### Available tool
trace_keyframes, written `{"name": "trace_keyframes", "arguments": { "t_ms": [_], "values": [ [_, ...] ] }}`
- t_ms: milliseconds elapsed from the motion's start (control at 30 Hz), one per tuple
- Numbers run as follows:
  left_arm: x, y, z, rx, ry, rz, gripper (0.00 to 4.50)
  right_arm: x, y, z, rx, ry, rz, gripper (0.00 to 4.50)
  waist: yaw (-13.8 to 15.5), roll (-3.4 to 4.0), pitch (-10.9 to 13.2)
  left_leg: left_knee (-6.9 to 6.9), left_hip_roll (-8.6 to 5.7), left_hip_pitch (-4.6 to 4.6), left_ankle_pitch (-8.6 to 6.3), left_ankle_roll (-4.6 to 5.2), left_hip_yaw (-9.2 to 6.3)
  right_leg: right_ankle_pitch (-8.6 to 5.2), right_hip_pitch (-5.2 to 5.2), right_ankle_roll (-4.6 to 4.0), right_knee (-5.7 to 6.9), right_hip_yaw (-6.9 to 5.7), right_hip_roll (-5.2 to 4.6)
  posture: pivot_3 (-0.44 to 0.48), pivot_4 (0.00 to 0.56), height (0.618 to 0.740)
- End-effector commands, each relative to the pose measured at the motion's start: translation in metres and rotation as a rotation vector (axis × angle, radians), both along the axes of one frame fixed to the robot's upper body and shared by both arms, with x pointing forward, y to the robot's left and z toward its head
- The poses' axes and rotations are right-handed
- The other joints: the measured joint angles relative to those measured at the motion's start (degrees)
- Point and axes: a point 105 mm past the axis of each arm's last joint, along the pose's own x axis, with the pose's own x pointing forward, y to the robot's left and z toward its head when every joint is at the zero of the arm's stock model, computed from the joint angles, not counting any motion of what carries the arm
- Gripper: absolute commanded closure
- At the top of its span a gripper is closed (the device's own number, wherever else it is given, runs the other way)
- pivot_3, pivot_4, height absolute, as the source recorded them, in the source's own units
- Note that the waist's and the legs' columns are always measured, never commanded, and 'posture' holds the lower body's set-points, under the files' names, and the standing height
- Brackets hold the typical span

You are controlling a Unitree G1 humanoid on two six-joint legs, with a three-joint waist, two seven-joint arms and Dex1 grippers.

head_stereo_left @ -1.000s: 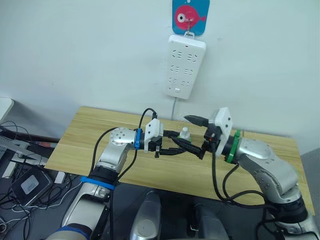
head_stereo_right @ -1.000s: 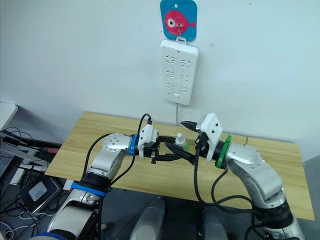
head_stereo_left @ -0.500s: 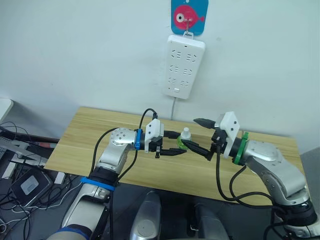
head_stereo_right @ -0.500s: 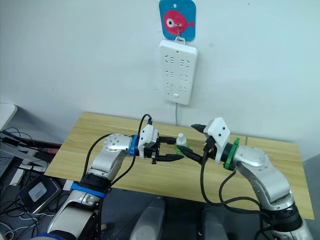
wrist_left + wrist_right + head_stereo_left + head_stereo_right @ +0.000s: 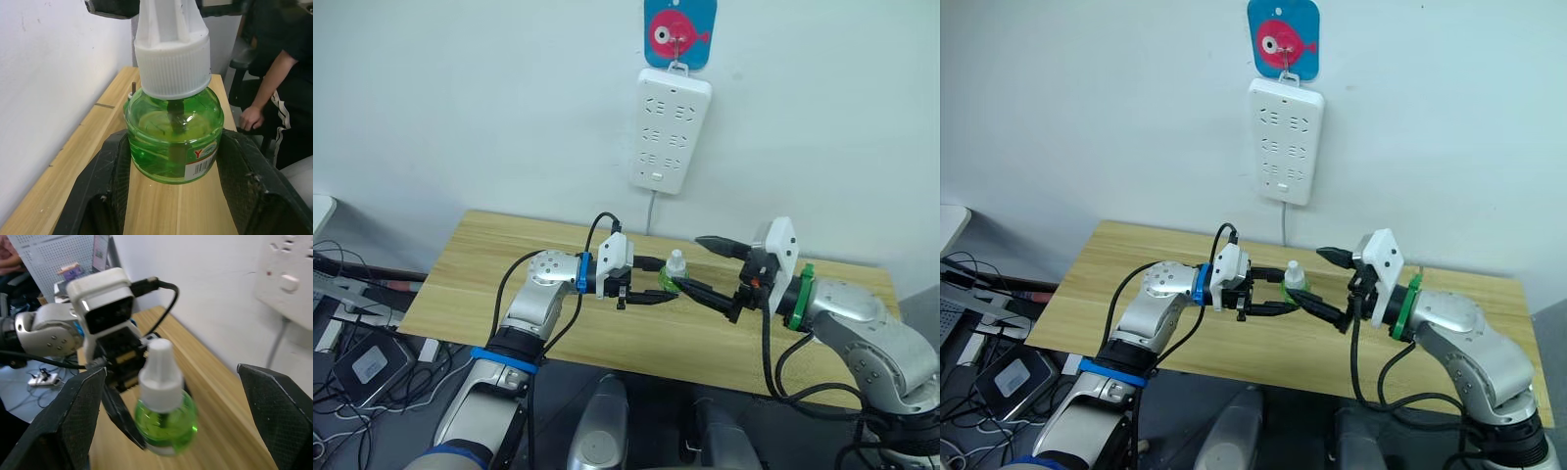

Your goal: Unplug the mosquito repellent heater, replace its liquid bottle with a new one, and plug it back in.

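Left gripper (image 5: 651, 284) clamps the green liquid bottle (image 5: 172, 137) by its body, one black finger (image 5: 99, 188) on each side, white cap (image 5: 172, 58) upright, held above the wooden table (image 5: 489, 257) near centre. Right gripper (image 5: 710, 269) sits just at the bottle's 3 o'clock, jaws spread wide and holding nothing, lower finger close beside the bottle. White power strip (image 5: 670, 130) hangs on the wall at 12 o'clock under a fish hook plaque (image 5: 678, 32); a seated person (image 5: 274, 88) shows beyond the table's end in the left wrist view.
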Motion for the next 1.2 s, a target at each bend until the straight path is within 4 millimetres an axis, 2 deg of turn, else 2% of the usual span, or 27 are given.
{"name": "trace_keyframes", "arguments": {
  "t_ms": [33, 67, 100, 233, 700, 800, 900, 1067, 1200],
  "values": [
    [-0.001, -0.004, 0.012, -0.032, -0.040, -0.019, 2.31, -0.004, 0.013, 0.007, 0.025, -0.026, 0.035, 0.02, -0.12, 0.00, 0.00, 0.00, 0.00, 0.00, 0.00, 0.00, 0.00, 0.00, 0.00, 0.00, 0.00, 0.00, 0.00, 0.295, 0.227, 0.740],
    [-0.002, -0.004, 0.012, -0.033, -0.041, -0.022, 2.31, -0.003, 0.015, 0.005, 0.022, -0.022, 0.038, 0.37, -0.15, 0.00, 0.00, 0.01, 0.00, 0.00, 0.00, 0.00, 0.00, 0.00, 0.00, 0.01, 0.00, 0.00, 0.00, 0.297, 0.229, 0.740],
    [-0.002, -0.005, 0.012, -0.034, -0.041, -0.024, 2.31, -0.002, 0.016, 0.004, 0.019, -0.018, 0.039, 0.52, -0.15, 0.00, 0.00, 0.01, 0.00, -0.01, 0.00, 0.00, 0.01, -0.01, 0.00, 0.01, -0.01, 0.00, 0.00, 0.297, 0.229, 0.740],
    [-0.003, -0.005, 0.012, -0.033, -0.041, -0.028, 2.31, 0.000, 0.017, 0.000, 0.009, -0.014, 0.041, 1.93, -0.20, 0.00, 0.00, 0.00, -0.01, -0.01, 0.00, 0.00, 0.01, 0.00, 0.00, 0.01, -0.02, 0.00, 0.00, 0.303, 0.229, 0.740],
    [-0.006, -0.003, 0.010, -0.030, -0.037, -0.025, 2.31, 0.003, 0.017, -0.004, 0.008, -0.009, 0.048, 1.93, -0.24, 0.00, 0.00, -0.01, 0.00, -0.01, 0.00, 0.00, 0.00, -0.01, 0.00, 0.01, -0.01, -0.01, 0.00, 0.315, 0.229, 0.740],
    [-0.006, -0.003, 0.010, -0.028, -0.036, -0.022, 2.31, 0.004, 0.016, -0.002, 0.026, -0.006, 0.041, 2.49, -0.25, 0.00, 0.00, -0.01, 0.00, -0.01, 0.00, 0.00, 0.00, -0.01, -0.01, 0.01, -0.01, -0.01, 0.00, 0.315, 0.229, 0.740],
    [-0.006, -0.003, 0.009, -0.028, -0.034, -0.019, 2.31, 0.005, 0.016, 0.000, 0.050, 0.003, 0.036, 3.43, -0.25, 0.00, 0.00, -0.01, 0.00, -0.01, 0.00, 0.00, 0.00, -0.01, -0.01, 0.01, -0.01, -0.01, 0.00, 0.315, 0.229, 0.740],
    [-0.006, -0.003, 0.008, -0.025, -0.033, -0.021, 2.31, 0.003, 0.017, 0.001, 0.055, 0.004, 0.050, 3.43, -0.27, 0.00, 0.00, -0.01, 0.00, -0.01, 0.00, 0.00, 0.00, -0.01, 0.00, 0.01, -0.01, -0.01, 0.00, 0.310, 0.233, 0.740],
    [-0.005, -0.003, 0.008, -0.025, -0.032, -0.020, 2.31, 0.000, 0.020, -0.003, -0.010, -0.078, 0.066, 3.43, -0.34, 0.00, 0.00, -0.01, 0.00, -0.01, 0.00, 0.00, 0.00, -0.01, -0.01, 0.02, -0.02, -0.01, 0.00, 0.311, 0.235, 0.740]
  ]
}}
